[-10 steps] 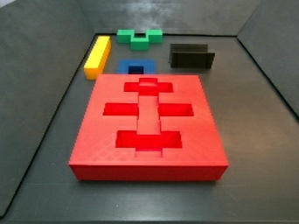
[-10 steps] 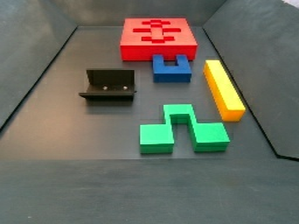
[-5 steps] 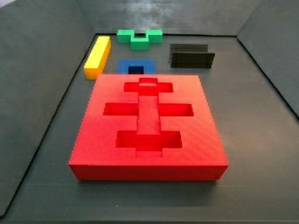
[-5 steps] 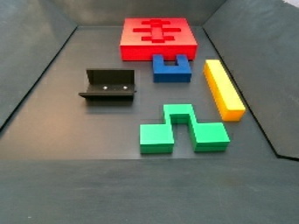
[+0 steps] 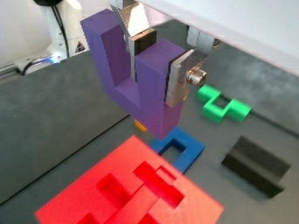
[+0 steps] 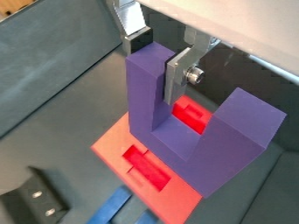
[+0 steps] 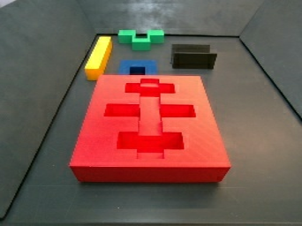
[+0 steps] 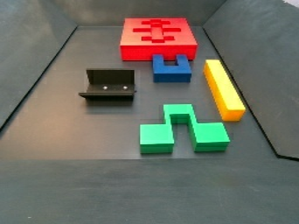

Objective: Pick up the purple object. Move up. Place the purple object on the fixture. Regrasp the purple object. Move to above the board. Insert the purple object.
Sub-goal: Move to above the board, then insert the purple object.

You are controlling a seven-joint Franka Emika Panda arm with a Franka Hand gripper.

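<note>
Nothing has shifted in either side view since a moment ago; the arm stays out of both. The board [image 7: 150, 128] fills the middle, and the wrist views show it below the load. At its twelve o'clock sits the blue block [image 7: 137, 68], the fixture [image 7: 195, 57] at one o'clock. The purple object [image 5: 131, 74] hangs clamped in the gripper [image 5: 156, 70], one prong between the plates. It looks rigid, light, smooth plastic; that prong seems the sensible hold.
</note>
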